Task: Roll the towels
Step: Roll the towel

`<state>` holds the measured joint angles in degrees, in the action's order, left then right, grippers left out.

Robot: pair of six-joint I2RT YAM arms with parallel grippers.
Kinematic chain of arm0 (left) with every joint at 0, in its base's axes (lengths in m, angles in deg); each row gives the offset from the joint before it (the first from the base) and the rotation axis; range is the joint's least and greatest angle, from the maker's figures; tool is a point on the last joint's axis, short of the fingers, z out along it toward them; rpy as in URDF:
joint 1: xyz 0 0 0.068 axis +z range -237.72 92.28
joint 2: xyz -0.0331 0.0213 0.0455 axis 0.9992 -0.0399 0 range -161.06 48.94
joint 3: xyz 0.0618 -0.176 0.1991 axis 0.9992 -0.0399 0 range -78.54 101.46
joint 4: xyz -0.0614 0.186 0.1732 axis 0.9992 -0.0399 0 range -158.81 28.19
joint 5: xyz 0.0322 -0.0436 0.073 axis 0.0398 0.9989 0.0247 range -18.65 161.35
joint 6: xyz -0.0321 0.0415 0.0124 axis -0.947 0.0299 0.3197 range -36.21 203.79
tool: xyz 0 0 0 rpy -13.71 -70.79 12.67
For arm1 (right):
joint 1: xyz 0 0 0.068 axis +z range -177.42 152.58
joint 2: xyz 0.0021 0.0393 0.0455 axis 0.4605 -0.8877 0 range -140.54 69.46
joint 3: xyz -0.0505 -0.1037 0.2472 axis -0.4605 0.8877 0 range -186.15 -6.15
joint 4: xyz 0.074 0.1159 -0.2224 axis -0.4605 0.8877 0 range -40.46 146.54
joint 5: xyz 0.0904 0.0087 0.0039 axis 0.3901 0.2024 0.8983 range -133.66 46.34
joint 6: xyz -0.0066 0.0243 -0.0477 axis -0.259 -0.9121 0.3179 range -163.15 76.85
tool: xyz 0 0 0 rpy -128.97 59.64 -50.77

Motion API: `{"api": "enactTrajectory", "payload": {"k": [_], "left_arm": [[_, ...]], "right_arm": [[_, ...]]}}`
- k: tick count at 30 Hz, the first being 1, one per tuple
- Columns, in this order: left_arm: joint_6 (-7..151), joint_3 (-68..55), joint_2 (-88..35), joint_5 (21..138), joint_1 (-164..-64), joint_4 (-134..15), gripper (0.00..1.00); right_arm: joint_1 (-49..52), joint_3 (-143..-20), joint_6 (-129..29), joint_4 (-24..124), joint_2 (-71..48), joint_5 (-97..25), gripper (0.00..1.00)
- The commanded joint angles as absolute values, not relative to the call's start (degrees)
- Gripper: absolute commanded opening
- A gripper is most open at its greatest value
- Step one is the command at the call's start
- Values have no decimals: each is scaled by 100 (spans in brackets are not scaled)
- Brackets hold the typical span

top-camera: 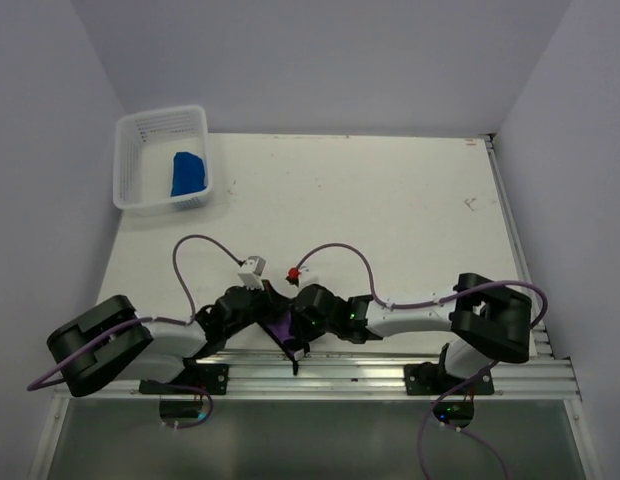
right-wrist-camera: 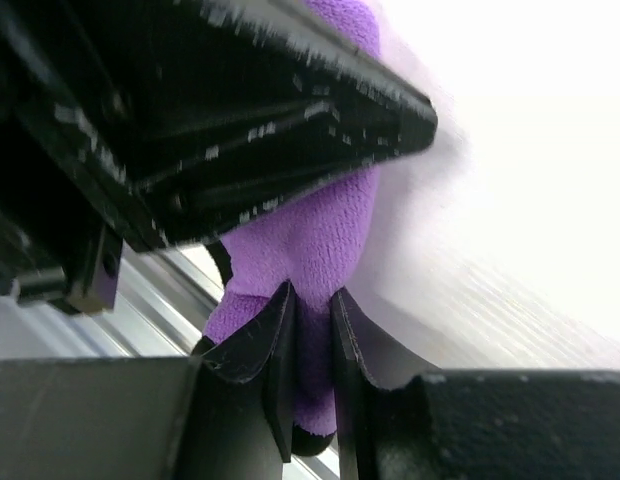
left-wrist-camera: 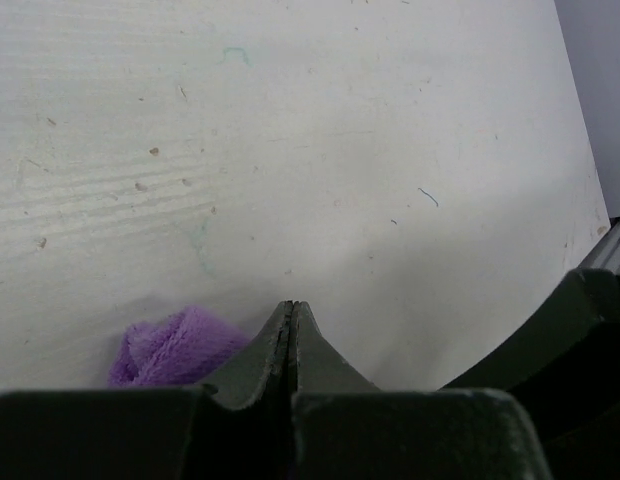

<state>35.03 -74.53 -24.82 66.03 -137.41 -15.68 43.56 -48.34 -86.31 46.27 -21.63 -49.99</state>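
We recorded the purple towel (top-camera: 281,328) bunched and fuzzy at the near edge of the bench (top-camera: 390,200). One fold was lifted and pinched between the fingers of the right hand (right-wrist-camera: 312,300). The blue towel (top-camera: 188,173) lay as a compact bundle inside the white mesh basket (top-camera: 160,113) at the far left corner, towards the basket's right side.

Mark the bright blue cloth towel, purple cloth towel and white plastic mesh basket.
bright blue cloth towel (top-camera: 188,173): top external view, middle of the bundle.
purple cloth towel (right-wrist-camera: 315,240): right wrist view, its bunched middle.
white plastic mesh basket (top-camera: 127,165): top external view, left wall.
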Motion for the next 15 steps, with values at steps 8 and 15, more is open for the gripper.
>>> {"api": "enactTrajectory", "payload": {"k": [8, 15], "left_arm": [[3904, -6800, -1147, 6475, -13149, -3455, 13], [4072, -6352, -380, 6712, -12806, -4379, 36]], "right_arm": [[5238, -5405, -7603, 6430, -1913, -7511, 4], [5774, -5896, -7111, 6720, -2361, -8678, 4]]}}
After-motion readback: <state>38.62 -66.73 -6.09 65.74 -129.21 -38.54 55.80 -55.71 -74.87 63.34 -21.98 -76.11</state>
